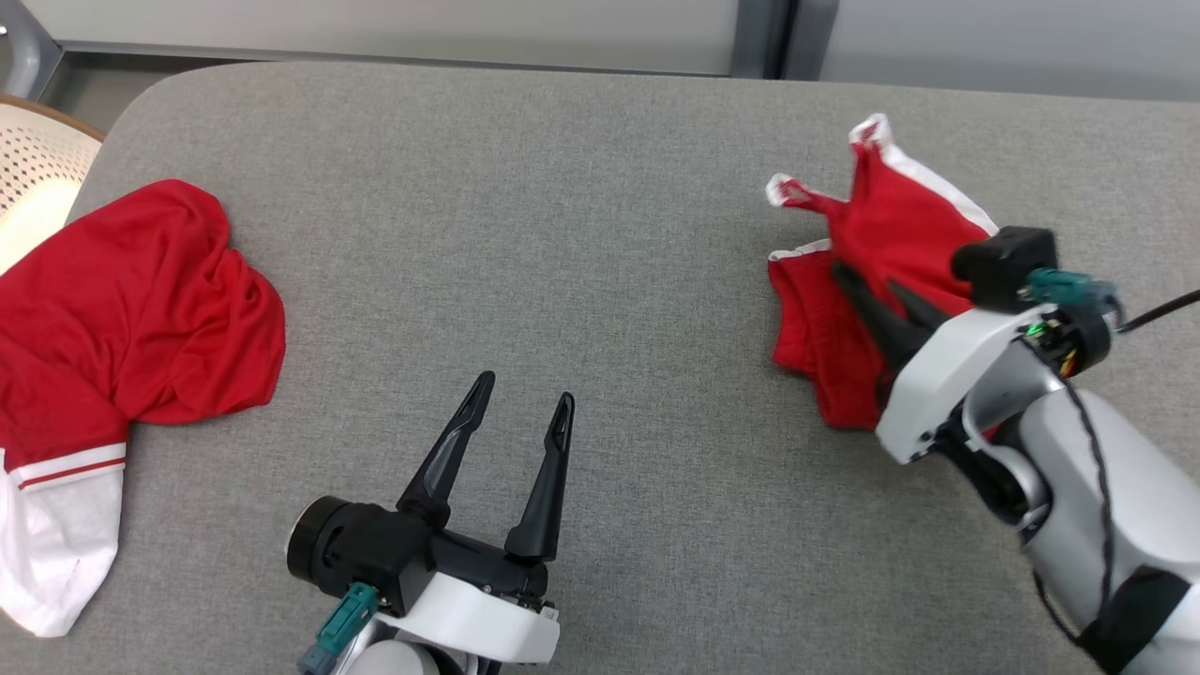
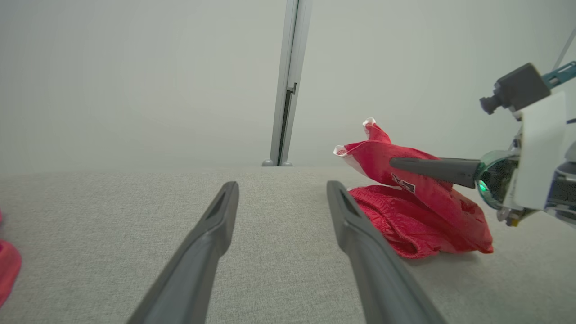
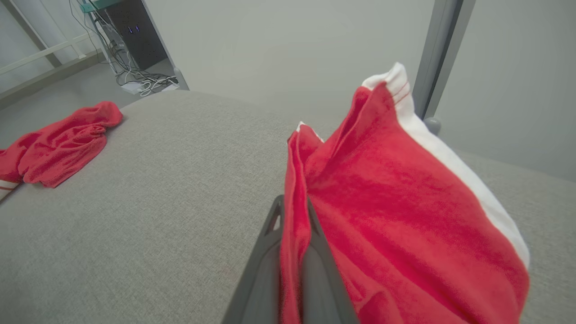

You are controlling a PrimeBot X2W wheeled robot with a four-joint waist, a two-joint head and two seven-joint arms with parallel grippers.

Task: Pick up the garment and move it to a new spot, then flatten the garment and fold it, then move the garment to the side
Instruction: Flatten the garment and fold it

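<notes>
A red garment with white trim (image 1: 881, 220) lies bunched at the table's right side, one part lifted off the grey surface. My right gripper (image 1: 867, 281) is shut on a fold of it; in the right wrist view the red cloth (image 3: 382, 202) runs pinched between the two fingers (image 3: 265, 252). The left wrist view has the garment (image 2: 405, 220) partly raised, with the right gripper's finger (image 2: 432, 167) across it. My left gripper (image 1: 525, 389) stands open and holds nothing at the table's near middle, well left of the garment, its own gap (image 2: 281, 184) over bare cloth.
A second red garment with a white striped part (image 1: 141, 309) lies crumpled at the table's left edge. A pale perforated chair (image 1: 37, 169) stands beyond that corner. The grey padded table (image 1: 562, 234) has wide bare room between the two garments.
</notes>
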